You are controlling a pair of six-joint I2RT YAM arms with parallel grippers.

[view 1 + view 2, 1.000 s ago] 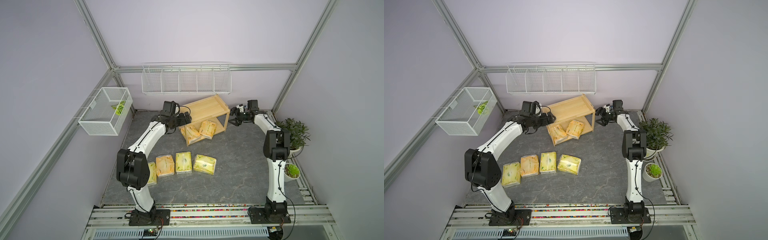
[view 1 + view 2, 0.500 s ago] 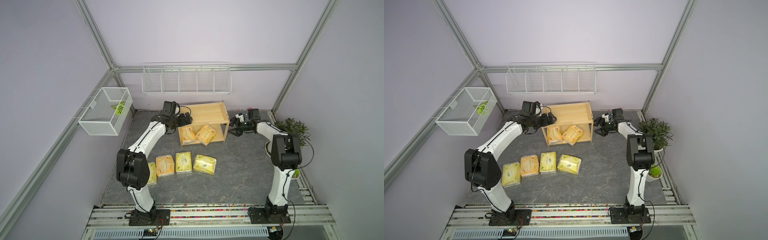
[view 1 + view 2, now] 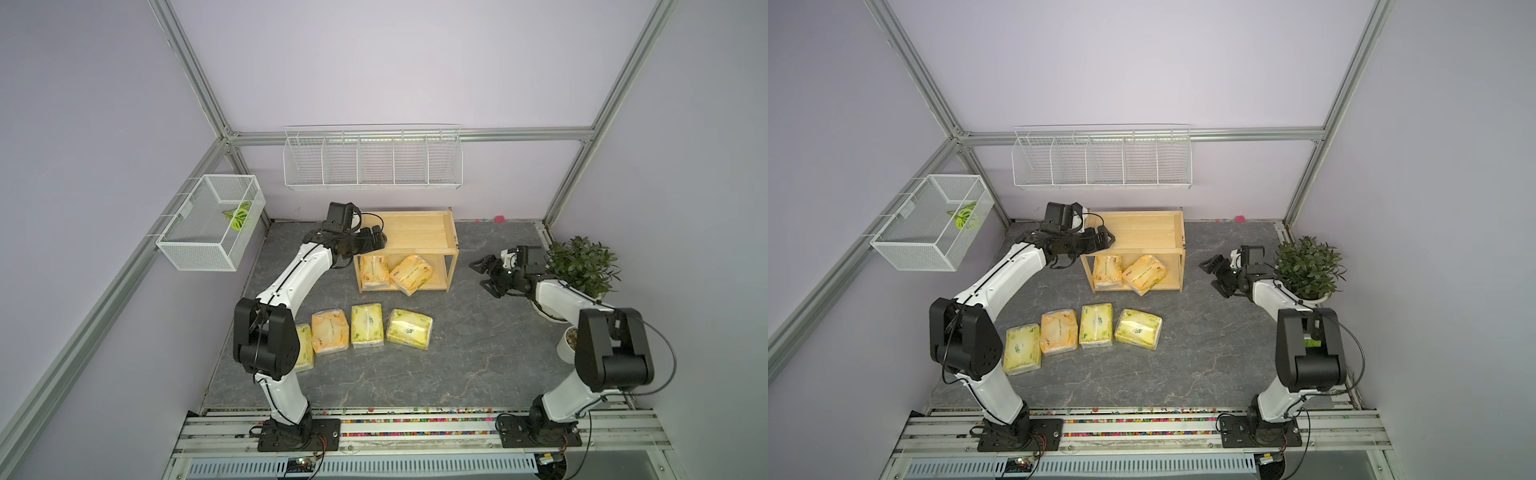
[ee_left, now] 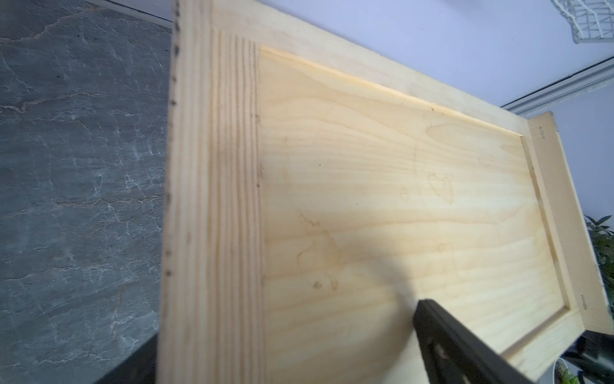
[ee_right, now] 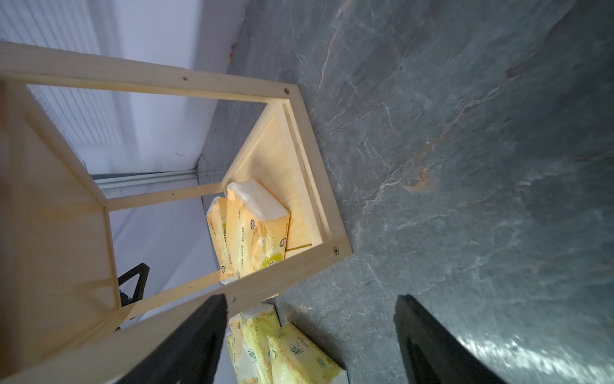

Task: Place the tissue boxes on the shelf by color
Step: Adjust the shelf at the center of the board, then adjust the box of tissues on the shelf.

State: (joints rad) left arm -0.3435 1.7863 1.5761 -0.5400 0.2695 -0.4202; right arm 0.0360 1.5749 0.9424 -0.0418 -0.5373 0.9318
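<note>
So, two orange packs [image 3: 395, 272] sit low in the shelf [image 3: 415, 232], and four packs [image 3: 366, 330] lie in front of it. My left pincer [image 3: 376, 240] at its top edge and right pincer [image 3: 482, 276] beside it gape empty. Next I'd grab the loose orange pack [image 3: 329, 337].

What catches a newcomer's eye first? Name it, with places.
A light wooden two-tier shelf at the back of the grey floor holds two orange plastic-wrapped tissue packs on its lower tier. In front, four more packs lie in a row: three pale yellow-green, one orange. The open left gripper is at the shelf's end; the open right gripper stands apart from it.
</note>
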